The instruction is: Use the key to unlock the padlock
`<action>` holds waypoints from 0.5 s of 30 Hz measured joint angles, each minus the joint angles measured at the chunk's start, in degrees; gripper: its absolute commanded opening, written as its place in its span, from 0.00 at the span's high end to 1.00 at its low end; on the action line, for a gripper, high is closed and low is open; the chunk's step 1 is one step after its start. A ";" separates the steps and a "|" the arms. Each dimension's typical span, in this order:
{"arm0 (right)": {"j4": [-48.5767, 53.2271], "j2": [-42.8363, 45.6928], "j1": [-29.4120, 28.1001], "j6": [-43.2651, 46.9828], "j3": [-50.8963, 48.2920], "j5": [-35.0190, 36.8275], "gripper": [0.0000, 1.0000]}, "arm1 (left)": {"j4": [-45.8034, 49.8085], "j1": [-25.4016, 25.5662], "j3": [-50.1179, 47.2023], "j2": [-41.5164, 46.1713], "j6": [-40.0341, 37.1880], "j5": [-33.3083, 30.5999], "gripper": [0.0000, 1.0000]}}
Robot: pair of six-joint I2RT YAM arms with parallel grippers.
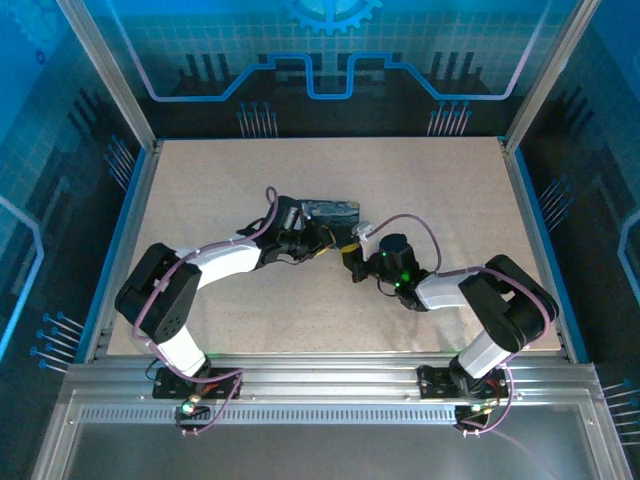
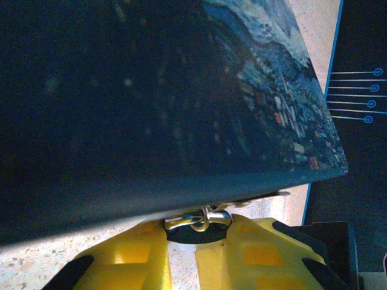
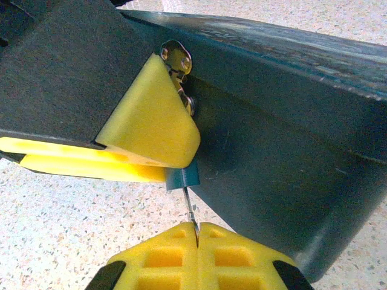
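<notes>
The right end effector [image 3: 196, 232] pinches the key [image 3: 190, 208], a thin, light, probably slip-prone sliver best gripped at its bow, beside the tin [image 3: 290, 151], where the left end effector [image 2: 196, 240] clamps the small rigid padlock [image 3: 183, 177].

Tin [image 1: 332, 211] mid-table [image 1: 430, 180]. Padlock [image 3: 181, 177] against tin's near side, clamped in left gripper [image 2: 195, 241]. Right gripper [image 3: 197, 232] just right of left, pinching key [image 3: 190, 208]; key tip meets padlock.
</notes>
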State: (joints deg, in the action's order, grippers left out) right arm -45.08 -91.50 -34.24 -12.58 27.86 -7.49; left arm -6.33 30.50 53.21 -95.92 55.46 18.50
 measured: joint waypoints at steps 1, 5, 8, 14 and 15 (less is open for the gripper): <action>-0.04 0.00 0.00 -0.04 0.00 -0.02 1.00 | 0.00 0.00 0.00 0.04 0.00 0.00 0.94; -0.15 0.00 0.00 -0.26 0.00 -0.07 1.00 | 0.02 0.00 0.00 0.09 0.11 0.00 0.93; 0.00 -0.11 0.00 -0.04 0.28 -0.04 1.00 | 0.02 0.00 0.00 0.11 0.13 -0.04 0.93; -0.24 -1.16 0.00 0.94 1.14 -0.04 1.00 | 0.09 -0.24 0.00 0.37 0.15 -0.66 0.94; -0.57 -1.44 0.00 1.07 1.16 -0.02 1.00 | 0.09 -0.24 0.00 0.39 0.17 -0.74 0.93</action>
State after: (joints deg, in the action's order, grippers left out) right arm -45.65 -92.95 -34.24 -11.51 29.02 -7.51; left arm -6.24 30.26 53.21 -95.53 55.64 17.76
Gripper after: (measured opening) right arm 0.056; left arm 0.211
